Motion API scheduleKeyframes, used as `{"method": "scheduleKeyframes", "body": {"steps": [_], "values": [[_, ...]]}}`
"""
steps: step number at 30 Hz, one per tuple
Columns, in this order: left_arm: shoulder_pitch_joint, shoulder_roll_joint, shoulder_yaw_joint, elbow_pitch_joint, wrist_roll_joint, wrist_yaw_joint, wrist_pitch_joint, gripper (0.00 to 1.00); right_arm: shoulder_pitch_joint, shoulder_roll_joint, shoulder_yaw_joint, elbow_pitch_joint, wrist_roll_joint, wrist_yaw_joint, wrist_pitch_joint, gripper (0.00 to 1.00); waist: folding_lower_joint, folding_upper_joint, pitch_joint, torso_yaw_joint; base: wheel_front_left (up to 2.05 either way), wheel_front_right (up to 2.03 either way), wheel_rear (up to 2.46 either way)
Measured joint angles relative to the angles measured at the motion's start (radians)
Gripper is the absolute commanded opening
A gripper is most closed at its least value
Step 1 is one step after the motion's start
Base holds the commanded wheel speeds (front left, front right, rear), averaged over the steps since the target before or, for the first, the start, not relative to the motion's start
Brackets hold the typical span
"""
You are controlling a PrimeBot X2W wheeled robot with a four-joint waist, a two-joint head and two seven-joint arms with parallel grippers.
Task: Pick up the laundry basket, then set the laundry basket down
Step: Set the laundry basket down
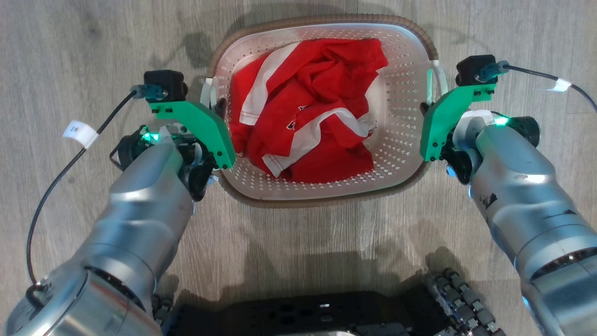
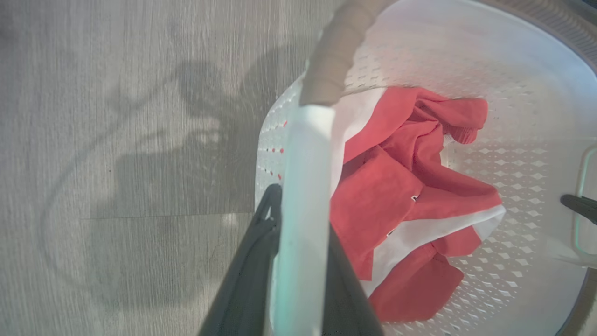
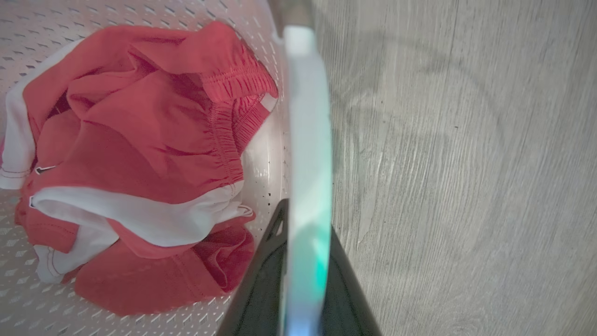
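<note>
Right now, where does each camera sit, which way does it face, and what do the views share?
Head view: on the head, looking steeply down at the laundry basket on the wood floor; the left forearm, right forearm and dark base show.
Left wrist view: on the left wrist, looking along the left jaws, which clasp the basket's left handle.
Right wrist view: on the right wrist, looking along the right jaws, which clasp the right handle.
Shared: all three see the red-and-white clothes in the basket.

Setting: indoor room, likely domestic. Evidence: grey wood-look plank floor [image 1: 93, 46] throughout the frame; basket [image 1: 401, 140] of crumpled red-and-white clothes [image 1: 317, 93], upper centre.
</note>
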Motion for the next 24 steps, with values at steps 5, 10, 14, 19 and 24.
{"method": "scheduleKeyframes", "body": {"steps": [5, 10, 14, 19, 24], "values": [[0.0, 0.0, -0.009, -0.012, -0.025, 0.001, 0.029, 0.0, 0.0, 0.0, -0.038, 0.0, -0.035, 0.0, 0.028, 0.0, 0.0, 0.0, 0.006, 0.002, 0.0, 0.0, 0.0], [0.0, 0.001, -0.025, -0.013, -0.044, 0.001, 0.038, 0.0, 0.0, 0.006, -0.08, 0.001, -0.077, 0.0, 0.046, 0.0, 0.0, 0.0, 0.004, 0.004, 0.0, 0.0, 0.0], [0.0, 0.001, -0.03, -0.013, -0.049, 0.001, 0.038, 0.0, 0.0, 0.01, -0.105, 0.001, -0.114, 0.0, 0.047, 0.0, 0.0, 0.0, 0.004, 0.003, 0.0, 0.0, 0.0], [-0.001, 0.001, -0.042, -0.012, -0.059, 0.001, 0.032, 0.0, 0.0, 0.015, -0.136, 0.001, -0.151, 0.0, 0.045, 0.0, 0.0, 0.0, 0.019, 0.005, 0.0, 0.0, 0.0], [-0.008, 0.001, -0.058, -0.011, -0.06, 0.001, 0.008, 0.0, -0.001, 0.021, -0.17, 0.002, -0.184, 0.0, 0.035, 0.0, 0.0, 0.0, 0.037, 0.008, 0.0, 0.0, 0.0]]}}
